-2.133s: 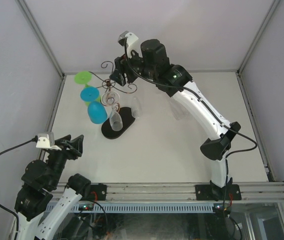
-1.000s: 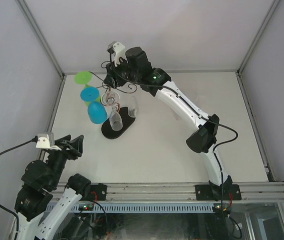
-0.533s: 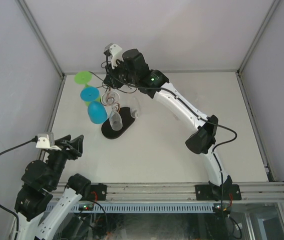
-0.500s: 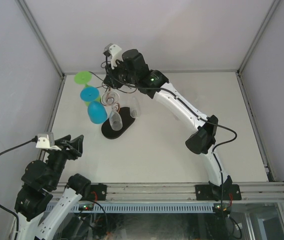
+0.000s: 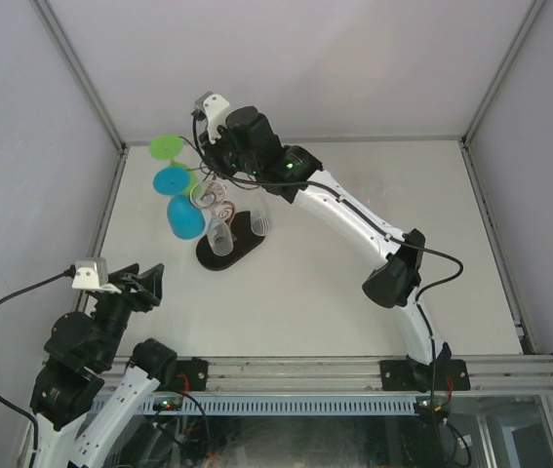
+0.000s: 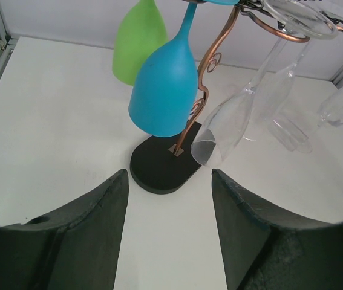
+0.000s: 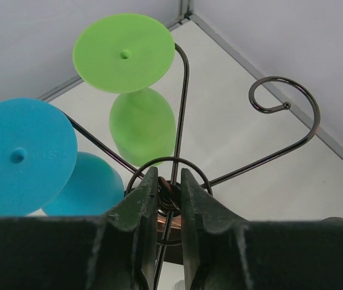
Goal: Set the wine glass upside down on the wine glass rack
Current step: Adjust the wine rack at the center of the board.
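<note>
The left gripper (image 5: 145,280) is held at 7 o'clock, well above the white table (image 5: 286,312), well apart from everything else. Its own camera shows its two dark fingers (image 6: 86,229) spread wide with nothing between them, so these jaws are let go.

Up at 11 o'clock stands the wine glass rack (image 5: 229,250) on its black oval base. A green glass (image 5: 171,147) and a blue glass (image 5: 185,218) hang upside down on its 9 o'clock side. The top view mostly shows their round feet. The left wrist camera shows their bowls from the side, and the coppery stem running down to the base.

The clear wine glasses (image 6: 228,127) hang upside down too, at 3 o'clock from the stem. They are easy to see in the left wrist view but faint from above. One more clear glass shows at the far right edge there — I cannot tell what holds it up.

The right gripper (image 7: 169,202) reaches over the top of the rack. From above its jaws are hidden. Its own camera looks at a slant and shows the fingers nearly together — pinching the top of the stem, inside the wire ring where the curly arms meet.
</note>
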Robot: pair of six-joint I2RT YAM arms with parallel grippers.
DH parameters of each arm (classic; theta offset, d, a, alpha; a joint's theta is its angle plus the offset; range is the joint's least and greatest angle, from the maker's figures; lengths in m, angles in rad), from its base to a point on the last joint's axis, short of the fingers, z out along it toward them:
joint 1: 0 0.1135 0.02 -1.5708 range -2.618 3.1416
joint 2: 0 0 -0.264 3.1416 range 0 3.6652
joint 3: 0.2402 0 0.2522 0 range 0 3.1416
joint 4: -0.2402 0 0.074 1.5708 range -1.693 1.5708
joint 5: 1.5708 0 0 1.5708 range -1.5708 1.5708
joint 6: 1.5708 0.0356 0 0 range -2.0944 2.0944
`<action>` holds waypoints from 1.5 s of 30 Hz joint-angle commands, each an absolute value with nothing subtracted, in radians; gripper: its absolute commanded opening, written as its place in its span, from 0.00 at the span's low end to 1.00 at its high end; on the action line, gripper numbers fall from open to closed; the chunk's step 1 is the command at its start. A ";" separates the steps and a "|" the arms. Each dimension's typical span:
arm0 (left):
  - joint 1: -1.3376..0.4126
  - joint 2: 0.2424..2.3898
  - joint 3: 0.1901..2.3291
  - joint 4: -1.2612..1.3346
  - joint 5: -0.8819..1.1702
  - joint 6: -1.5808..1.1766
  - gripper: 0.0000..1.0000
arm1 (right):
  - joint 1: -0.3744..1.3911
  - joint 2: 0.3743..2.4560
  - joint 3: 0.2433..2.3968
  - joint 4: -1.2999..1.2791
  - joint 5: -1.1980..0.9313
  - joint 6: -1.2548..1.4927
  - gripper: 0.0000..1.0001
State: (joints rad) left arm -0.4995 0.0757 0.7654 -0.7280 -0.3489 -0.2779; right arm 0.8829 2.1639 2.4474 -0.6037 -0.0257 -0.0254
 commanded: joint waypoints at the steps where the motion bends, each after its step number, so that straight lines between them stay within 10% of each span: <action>1: -0.491 0.063 0.755 -0.706 -0.359 -0.268 0.62 | 0.915 2.060 2.436 -0.608 0.161 -0.065 0.00; 45: -0.491 0.071 0.753 -0.704 -0.347 -0.267 0.62 | 0.918 1.868 2.185 -0.630 0.765 0.230 0.00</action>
